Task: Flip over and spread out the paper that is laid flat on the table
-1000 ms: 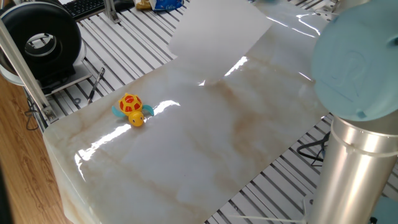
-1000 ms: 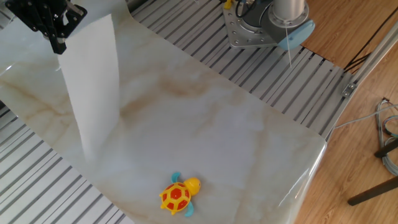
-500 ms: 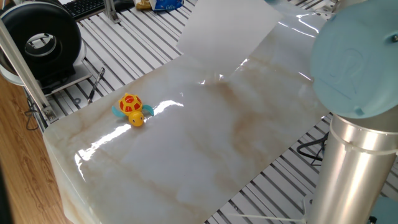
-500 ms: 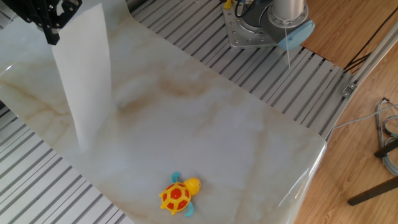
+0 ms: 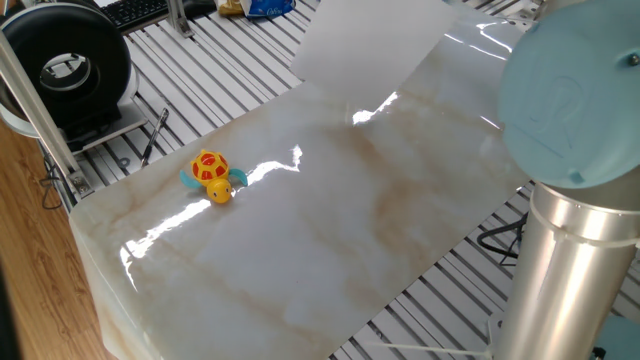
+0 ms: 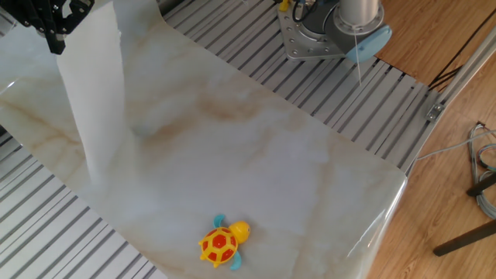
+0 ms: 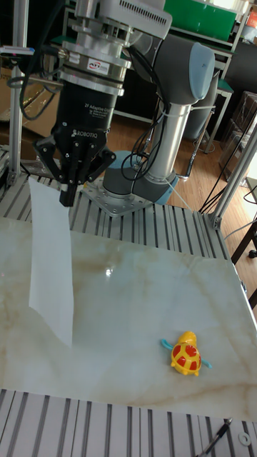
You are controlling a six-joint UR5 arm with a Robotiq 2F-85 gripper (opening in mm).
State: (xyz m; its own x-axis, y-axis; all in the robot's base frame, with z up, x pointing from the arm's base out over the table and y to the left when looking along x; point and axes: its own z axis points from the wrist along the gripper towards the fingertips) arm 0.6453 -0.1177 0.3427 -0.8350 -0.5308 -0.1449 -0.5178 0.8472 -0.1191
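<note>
The paper is a plain white sheet hanging upright from its top edge, pinched in my gripper, which is shut on it. It hangs over the left end of the marble table. Whether its lower corner touches the slab I cannot tell. In the other fixed view the gripper is at the top left, with the paper draping down from it over the table. One fixed view shows the paper raised at the far end of the table; the gripper is out of frame there.
A yellow-orange toy turtle sits near one table edge, well away from the paper. The arm's base stands on the grey ribbed frame beside the slab. A black reel and a keyboard lie beyond the table.
My gripper has carried the hanging paper further toward the table's end, leftward in the other fixed view. The paper's lower edge has drifted along with it. The turtle has not moved.
</note>
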